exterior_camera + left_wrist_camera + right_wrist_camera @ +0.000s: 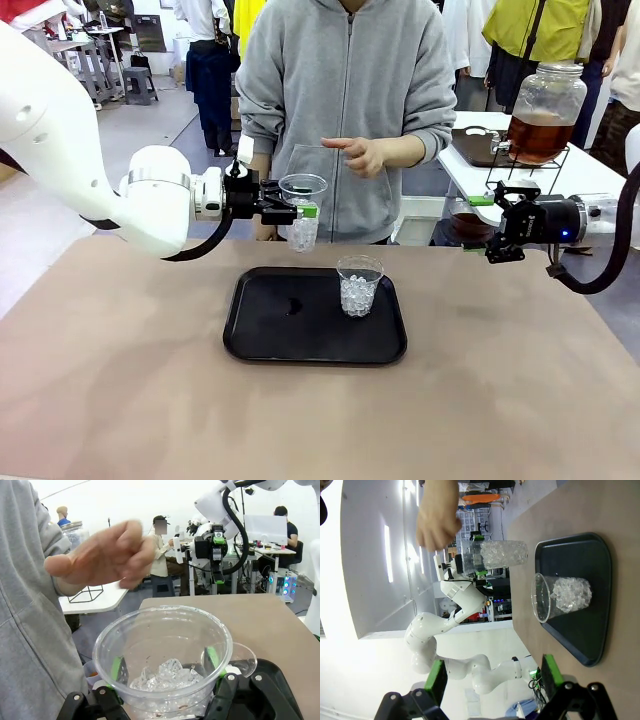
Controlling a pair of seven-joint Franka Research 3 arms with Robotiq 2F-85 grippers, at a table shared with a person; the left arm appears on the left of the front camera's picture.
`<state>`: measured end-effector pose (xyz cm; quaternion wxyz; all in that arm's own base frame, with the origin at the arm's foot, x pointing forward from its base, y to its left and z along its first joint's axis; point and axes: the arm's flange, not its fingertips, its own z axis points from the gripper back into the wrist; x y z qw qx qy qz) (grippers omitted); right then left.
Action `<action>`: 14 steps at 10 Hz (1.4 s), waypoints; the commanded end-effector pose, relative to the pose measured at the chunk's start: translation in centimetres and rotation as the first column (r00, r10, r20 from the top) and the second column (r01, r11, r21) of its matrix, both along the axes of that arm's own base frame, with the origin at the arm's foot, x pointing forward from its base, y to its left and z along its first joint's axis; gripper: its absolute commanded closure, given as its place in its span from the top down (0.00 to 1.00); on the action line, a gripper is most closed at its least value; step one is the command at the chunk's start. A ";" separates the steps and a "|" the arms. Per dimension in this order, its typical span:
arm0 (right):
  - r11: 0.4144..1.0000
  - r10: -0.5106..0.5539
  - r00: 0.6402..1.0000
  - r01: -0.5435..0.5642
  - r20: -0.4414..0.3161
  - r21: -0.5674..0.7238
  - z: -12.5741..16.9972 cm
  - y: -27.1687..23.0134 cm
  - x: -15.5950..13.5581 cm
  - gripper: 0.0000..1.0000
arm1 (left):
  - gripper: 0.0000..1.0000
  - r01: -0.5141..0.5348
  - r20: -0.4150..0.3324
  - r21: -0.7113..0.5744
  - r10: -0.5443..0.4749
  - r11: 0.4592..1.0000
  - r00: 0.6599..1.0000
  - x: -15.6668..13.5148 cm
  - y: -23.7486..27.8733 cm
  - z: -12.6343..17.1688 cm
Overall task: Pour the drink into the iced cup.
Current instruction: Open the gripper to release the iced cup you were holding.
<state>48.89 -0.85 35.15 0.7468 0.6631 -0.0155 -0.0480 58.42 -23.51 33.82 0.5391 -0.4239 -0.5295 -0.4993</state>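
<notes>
A tan table (120,380) bearing one black tray (262,330).
The tray lies flat on the tabletop, rounded at its corners, below the left pincer (303,212) and slightly to its right, and down-left of the right pincer (482,225), which hangs over the table's far edge.

Left hand (303,211) grips iced cup (303,236); second iced cup (359,286) on tray (262,335).

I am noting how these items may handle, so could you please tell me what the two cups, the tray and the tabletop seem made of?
The raised cup and cup on the tray look like thin clear plastic, since ice shows through the walls. The tray: black, probably plastic, faintly reflective. The tabletop: matte brownish, no glare; laminate or mat, I cannot tell.
</notes>
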 end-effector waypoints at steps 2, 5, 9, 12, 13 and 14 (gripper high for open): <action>1.000 -0.004 1.000 0.004 0.004 -0.006 0.1 0.0 0.1 1.00 | 0.80 0.000 0.007 -0.003 0.000 1.000 1.000 0.0 0.0 0.5; 1.000 -0.004 1.000 0.004 0.004 -0.006 0.1 0.0 0.1 1.00 | 0.80 0.000 0.007 -0.003 0.000 1.000 1.000 0.0 0.0 0.5; 1.000 -0.004 1.000 0.004 0.004 -0.006 0.1 0.0 0.1 1.00 | 0.80 0.000 0.007 -0.003 0.000 1.000 1.000 0.0 0.0 0.5; 1.000 -0.004 1.000 0.004 0.004 -0.006 0.1 0.0 0.1 1.00 | 0.80 0.000 0.007 -0.003 0.000 1.000 1.000 0.0 0.0 0.5; 1.000 -0.004 1.000 0.004 0.004 -0.006 0.1 0.0 0.1 1.00 | 0.80 0.000 0.007 -0.003 0.000 1.000 1.000 0.0 0.0 0.5; 1.000 -0.004 1.000 0.004 0.004 -0.006 0.1 0.0 0.1 1.00 | 0.80 0.000 0.007 -0.003 0.000 1.000 1.000 0.0 0.0 0.5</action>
